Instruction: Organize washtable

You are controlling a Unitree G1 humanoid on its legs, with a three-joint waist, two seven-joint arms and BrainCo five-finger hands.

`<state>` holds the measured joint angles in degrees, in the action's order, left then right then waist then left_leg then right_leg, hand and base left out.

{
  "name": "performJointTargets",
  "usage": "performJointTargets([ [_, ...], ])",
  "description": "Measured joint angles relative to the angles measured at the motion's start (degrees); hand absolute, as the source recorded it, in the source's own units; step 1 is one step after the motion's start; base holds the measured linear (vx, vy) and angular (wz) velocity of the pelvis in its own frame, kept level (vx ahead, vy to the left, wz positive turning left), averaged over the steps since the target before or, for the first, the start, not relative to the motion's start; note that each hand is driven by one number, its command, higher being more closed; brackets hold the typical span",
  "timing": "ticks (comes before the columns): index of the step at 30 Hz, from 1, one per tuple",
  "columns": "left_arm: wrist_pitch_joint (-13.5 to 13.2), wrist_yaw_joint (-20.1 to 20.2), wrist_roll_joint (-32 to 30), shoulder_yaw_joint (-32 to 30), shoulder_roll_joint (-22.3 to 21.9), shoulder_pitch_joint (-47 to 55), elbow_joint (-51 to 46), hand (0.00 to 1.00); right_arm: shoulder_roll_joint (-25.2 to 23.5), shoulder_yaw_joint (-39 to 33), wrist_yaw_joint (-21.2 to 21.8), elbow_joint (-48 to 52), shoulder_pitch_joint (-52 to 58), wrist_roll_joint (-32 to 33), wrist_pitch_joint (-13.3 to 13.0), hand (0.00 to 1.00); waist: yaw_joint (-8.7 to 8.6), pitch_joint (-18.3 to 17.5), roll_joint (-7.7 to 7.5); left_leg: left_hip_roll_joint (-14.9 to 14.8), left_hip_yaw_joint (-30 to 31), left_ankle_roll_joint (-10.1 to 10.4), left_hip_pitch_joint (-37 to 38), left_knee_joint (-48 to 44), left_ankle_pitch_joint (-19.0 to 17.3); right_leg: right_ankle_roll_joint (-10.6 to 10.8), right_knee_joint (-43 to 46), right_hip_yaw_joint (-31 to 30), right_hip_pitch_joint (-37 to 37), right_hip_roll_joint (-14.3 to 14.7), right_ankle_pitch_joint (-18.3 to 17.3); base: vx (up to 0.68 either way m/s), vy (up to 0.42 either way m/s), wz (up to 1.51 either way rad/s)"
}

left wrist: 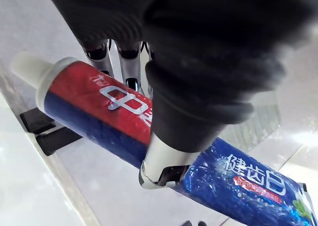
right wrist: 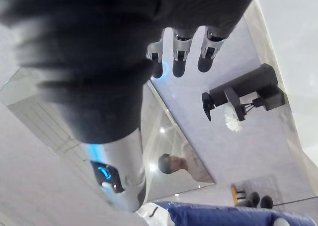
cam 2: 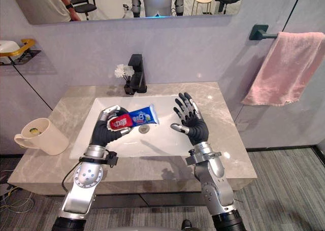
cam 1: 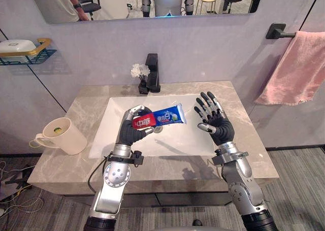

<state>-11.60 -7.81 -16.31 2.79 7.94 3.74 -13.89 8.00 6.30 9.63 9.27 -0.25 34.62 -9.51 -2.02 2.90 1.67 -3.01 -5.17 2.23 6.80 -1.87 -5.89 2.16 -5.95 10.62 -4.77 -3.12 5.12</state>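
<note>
Toothpaste (cam 1: 163, 117) hangs over sink (cam 1: 172, 143), L hand (cam 1: 129, 132) fingers curled round its cap end; R hand (cam 1: 219, 124) fingers wide, just right. I fear the long overhang levers it loose, so it drops into basin.

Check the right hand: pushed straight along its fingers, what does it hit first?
Probably the back wall, right of the faucet. The right hand is open, fingers angled up and away; the toothpaste in the left hand sits beside that line. Depth unclear.
</note>
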Motion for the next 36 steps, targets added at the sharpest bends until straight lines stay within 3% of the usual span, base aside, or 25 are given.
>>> performJointTargets([
  [12, 0.0, -1.0, 0.5, -2.6, -1.4, 0.0, 0.0, 1.0, -1.5, -0.5, -0.7, 0.0, 0.0, -1.6, -0.1, 0.0, -0.03, 0.0, -0.06, -0.1, -0.1, 0.0, 0.1, 0.0, 0.0, 0.0, 0.0, -0.1, 0.1, -0.1, 0.0, 0.0, 0.0, 0.0],
  [21, 0.0, -0.9, 0.4, 2.5, -2.2, 0.0, 0.0, 1.0, -3.2, 8.5, 0.4, -2.2, -0.1, -2.0, 1.0, 0.0, 0.4, 0.0, -0.11, -0.1, 0.2, 0.1, 0.0, 0.0, 0.0, 0.0, 0.0, 0.1, 0.1, -0.2, 0.0, 0.0, 0.0, 0.0],
  [36, 0.0, -0.8, 0.4, 9.3, -2.7, 0.0, 3.5, 1.0, -4.6, 16.9, 0.3, -5.9, -5.6, -2.0, 1.0, 0.0, 1.21, -0.3, -0.57, 0.0, 0.5, 0.1, 0.1, 0.0, 0.3, 0.0, 0.0, 0.5, 0.1, -0.3, 0.0, 0.0, 0.0, 0.0],
])
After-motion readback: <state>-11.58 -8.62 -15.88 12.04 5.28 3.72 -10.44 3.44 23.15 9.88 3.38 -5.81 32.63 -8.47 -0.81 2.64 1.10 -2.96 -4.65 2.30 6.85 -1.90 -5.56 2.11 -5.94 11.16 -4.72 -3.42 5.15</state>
